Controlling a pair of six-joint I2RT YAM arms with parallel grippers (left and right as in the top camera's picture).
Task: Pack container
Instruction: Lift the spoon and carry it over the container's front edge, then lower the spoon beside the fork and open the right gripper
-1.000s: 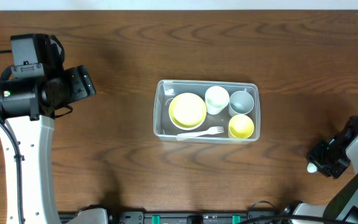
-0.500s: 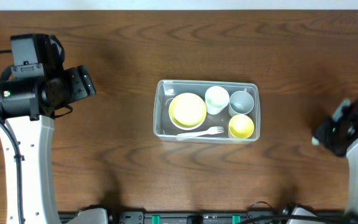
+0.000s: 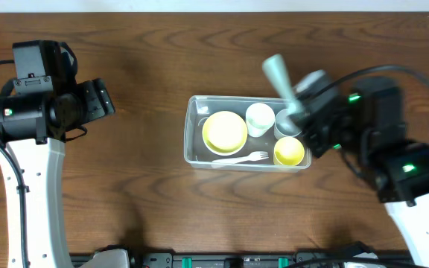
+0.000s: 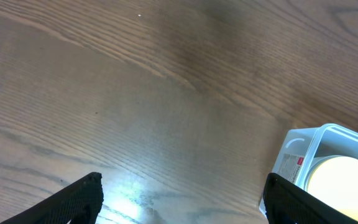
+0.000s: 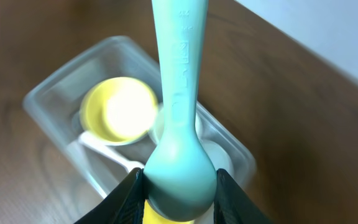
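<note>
We see the container (image 3: 189, 135) nearly full: yellow bowl (image 3: 225, 131) at the left, white cup (image 3: 259, 119) and grey cup (image 3: 283, 125) along the far wall, yellow cup (image 3: 288, 151) in the near right corner, white fork (image 3: 243, 158) along the near wall. The right end effector (image 5: 178, 193), clamped on a teal spoon (image 5: 178, 93), hangs over the container's right end and blocks it from above. Bare table (image 3: 140, 193) surrounds the container, widest on the left. The left end effector (image 4: 179, 199) stands well apart there, jaws spread.
</note>
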